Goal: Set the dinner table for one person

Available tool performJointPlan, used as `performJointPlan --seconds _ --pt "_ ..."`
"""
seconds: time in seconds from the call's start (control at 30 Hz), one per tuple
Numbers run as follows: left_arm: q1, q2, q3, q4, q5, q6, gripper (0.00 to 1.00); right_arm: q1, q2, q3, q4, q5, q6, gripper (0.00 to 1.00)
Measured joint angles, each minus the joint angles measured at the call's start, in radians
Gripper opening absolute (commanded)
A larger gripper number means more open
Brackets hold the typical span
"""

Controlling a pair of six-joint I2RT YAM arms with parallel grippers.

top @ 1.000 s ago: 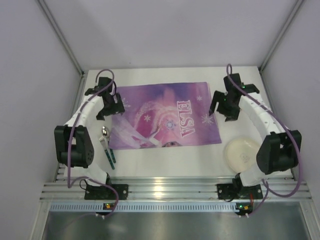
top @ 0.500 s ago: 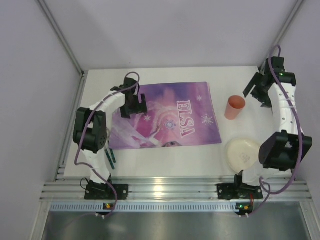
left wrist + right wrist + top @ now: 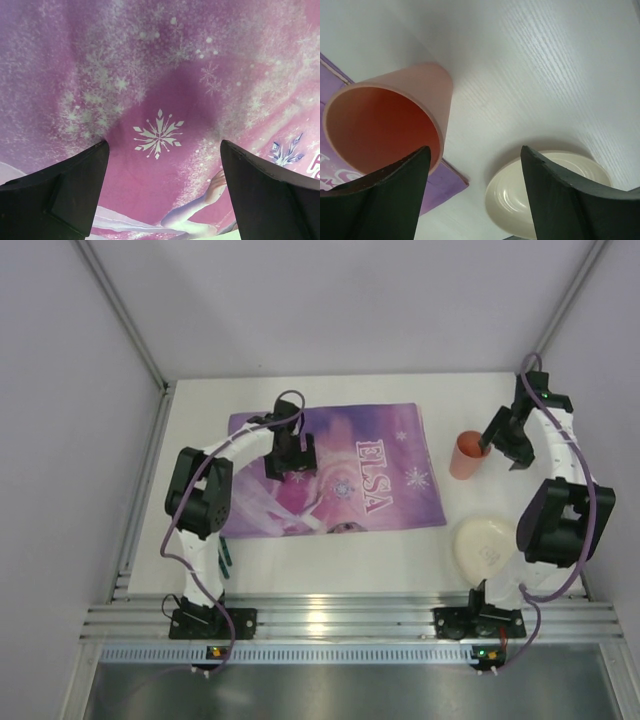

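Two arms: both up and working over the desk, one on either side of the placemat.
Desk [image 3: 330, 560]: white top under everything, running from the near rail out past the placemat [image 3: 390, 440] on all sides.
Cutlery [image 3: 223, 560]: dark handle peeking out at the placemat's near-left corner, mostly hidden by the left arm.
Plate [image 3: 480, 550]: cream, on bare desk off the placemat's near-right corner, not on the cloth yet.
Left jaws: spread wide and empty, hanging over the placemat's left-centre, only printed cloth between them.
Cup [image 3: 467, 454]: orange, upright, just off the placemat's right edge.
Right jaws: apart and holding nothing, just beyond the cup on the side away from the placemat.
Step in hand: looks like the cup pick-up. In the right wrist view the cup sits off to one finger's side, so slide toward the placemat until the wall is centred, then close softly; it looks light and could tip.
Change: a second ago the left jaws sat at the placemat's left edge; now they are further in. The right jaws were covering the cup; now it shows.
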Motion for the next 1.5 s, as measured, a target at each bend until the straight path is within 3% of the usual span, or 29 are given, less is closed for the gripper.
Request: performJointPlan --seconds 0.13,0.23,0.33,0.43,0.7,0.9,1.03,1.13,1.3,1.5 --pt "-0.021 0.026 0.038 -0.002 0.0 0.004 0.98 0.0 0.049 -0.037 0.054 -0.04 0.012 0.68" --pt "-0.042 0.044 0.066 0.0 -0.002 0.012 0.97 0.0 0.099 -0.037 0.09 -0.055 0.018 0.54" --pt "-0.054 0.047 0.07 0.003 -0.007 0.023 0.98 0.0 0.124 -0.037 0.111 -0.064 0.018 0.24" --pt "-0.056 0.047 0.074 -0.002 -0.008 0.026 0.98 0.002 0.135 -0.036 0.122 -0.061 0.016 0.0" --pt "-0.057 0.045 0.141 -0.065 -0.021 0.031 0.98 0.03 0.137 0.103 0.072 0.01 0.021 0.0" --pt "-0.057 -0.04 0.17 -0.103 -0.06 0.035 0.98 0.224 0.195 0.479 0.032 0.032 0.063 0.0" --pt "-0.056 -0.145 0.156 -0.119 -0.077 0.033 0.98 0.372 0.362 0.747 0.016 0.001 0.101 0.0" --pt "-0.056 -0.238 0.104 -0.13 -0.085 0.027 0.98 0.407 0.521 0.887 -0.017 -0.01 0.131 0.0" --pt "-0.056 -0.338 0.01 -0.135 -0.103 0.017 0.98 0.401 0.668 0.9 -0.103 0.018 0.159 0.0" --pt "-0.049 -0.377 -0.083 -0.138 -0.111 0.001 0.98 0.403 0.693 0.877 -0.168 0.056 0.158 0.03"
